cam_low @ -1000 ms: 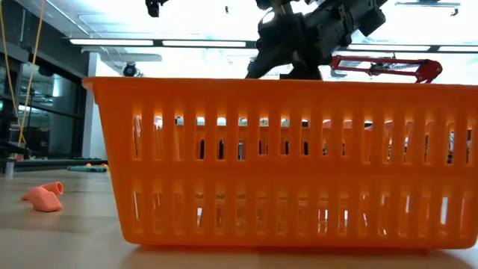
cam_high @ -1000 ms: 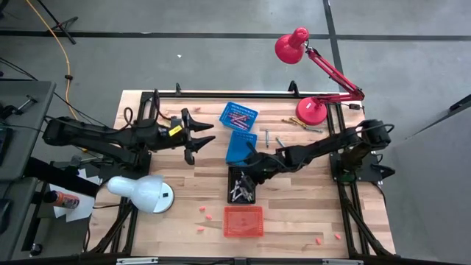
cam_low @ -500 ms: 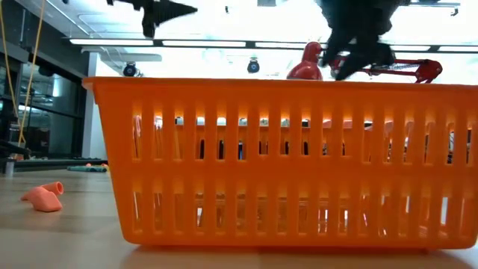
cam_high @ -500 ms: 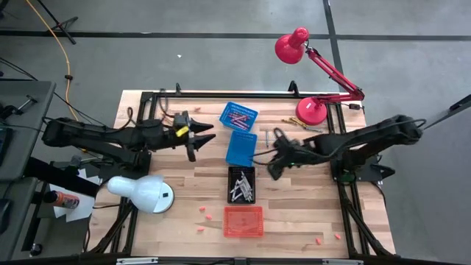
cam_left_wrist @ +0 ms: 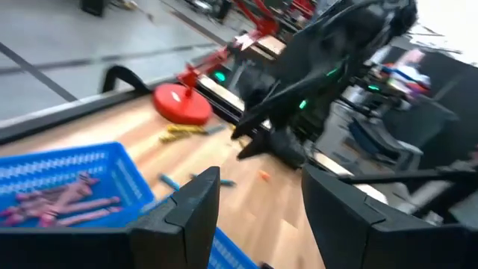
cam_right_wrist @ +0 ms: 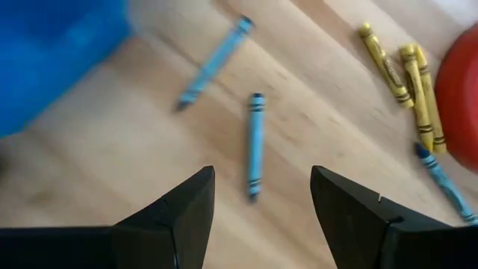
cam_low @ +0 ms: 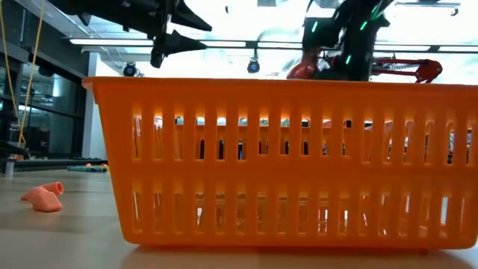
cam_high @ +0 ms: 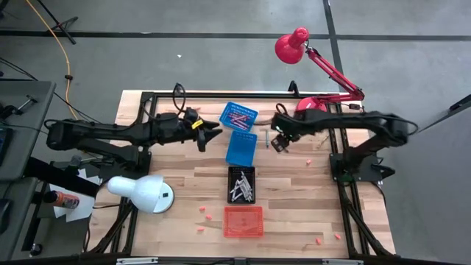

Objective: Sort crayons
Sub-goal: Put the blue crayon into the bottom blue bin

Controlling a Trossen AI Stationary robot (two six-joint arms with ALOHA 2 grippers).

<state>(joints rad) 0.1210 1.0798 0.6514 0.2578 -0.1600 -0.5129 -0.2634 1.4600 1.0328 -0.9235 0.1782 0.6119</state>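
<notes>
Loose crayons still lie on the table (cam_high: 184, 195) near the base of the red lamp (cam_high: 313, 109): a blue crayon (cam_right_wrist: 255, 143) straight ahead of the right tool (cam_right_wrist: 258, 205), a second blue crayon (cam_right_wrist: 215, 61) closer to the solid blue basket (cam_high: 241, 147), and a cluster of yellow crayons (cam_right_wrist: 403, 73) right beside the lamp base. The right tool's fingers stand wide apart and hold nothing.

Some sorting looks done: pink crayons (cam_high: 238, 116) lie in the slotted blue basket (cam_high: 249, 109), and grey crayons (cam_high: 241, 190) in the black basket (cam_high: 232, 177). The orange basket (cam_high: 243, 221), farthest from the lamp, looks empty.

The left tool (cam_high: 210, 132) hangs open and empty beside the slotted blue basket, on the side away from the lamp.
</notes>
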